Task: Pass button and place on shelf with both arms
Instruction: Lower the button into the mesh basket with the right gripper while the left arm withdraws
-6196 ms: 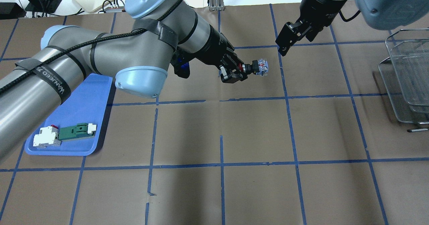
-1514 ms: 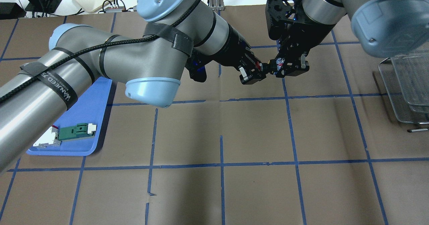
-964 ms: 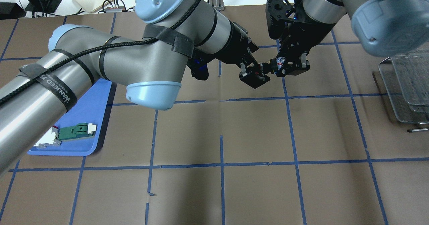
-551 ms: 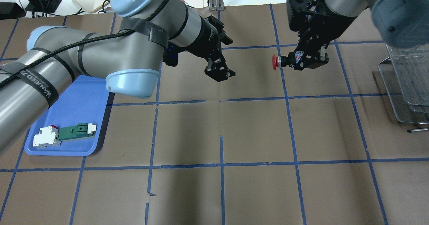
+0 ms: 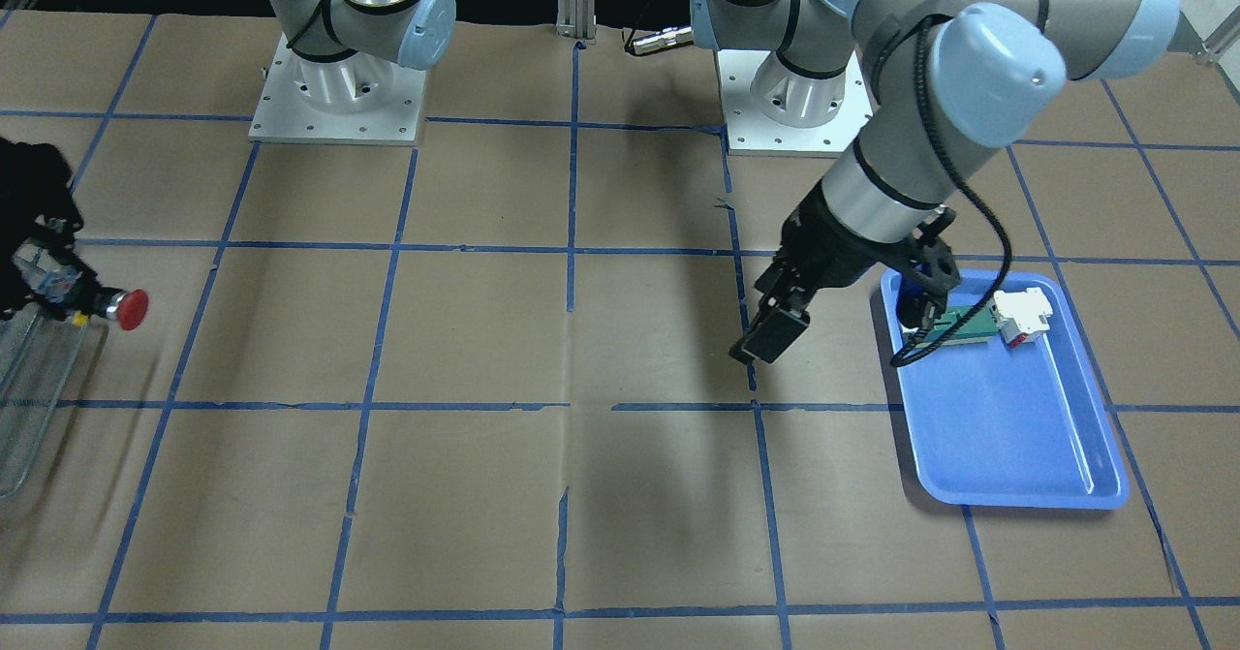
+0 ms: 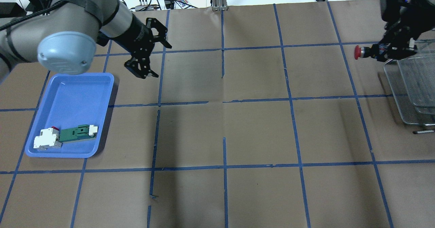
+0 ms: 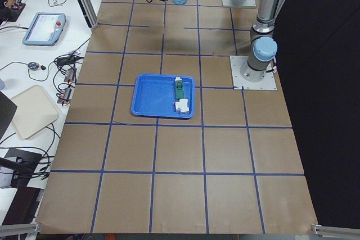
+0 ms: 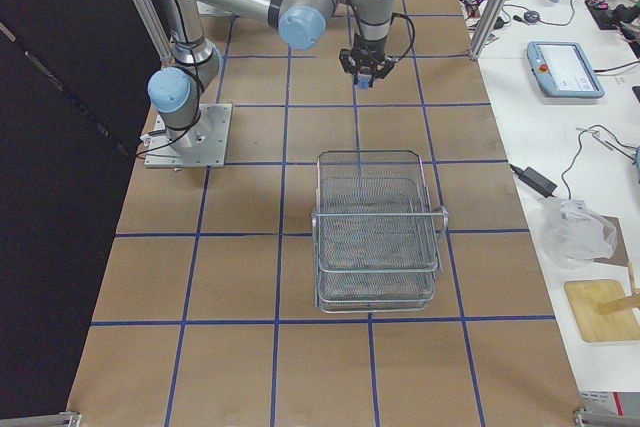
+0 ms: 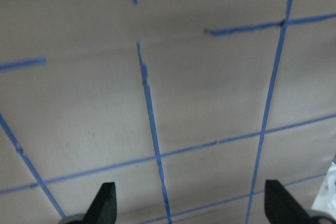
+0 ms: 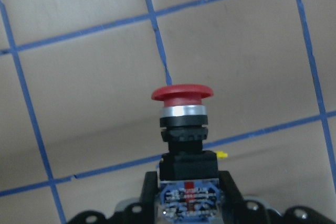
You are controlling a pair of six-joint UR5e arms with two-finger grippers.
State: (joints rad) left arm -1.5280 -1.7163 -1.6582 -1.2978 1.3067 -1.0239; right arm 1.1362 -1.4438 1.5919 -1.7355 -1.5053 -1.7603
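Right claw is pinching the button by its blue-and-white back block. The red head sticks out ahead of it toward the left claw, which hangs spread and empty far off, near the tray. The shelf sits just beside the right claw, on the side away from the red head, and lower. My read is that the pass is done and placing is in hand. To do it well, carry the button over the rim rods with height to spare and lower it until barrel or block rests on mesh. Then open the claw slowly. The round barrel may roll, and a grip at one end only argues for gentle motion.
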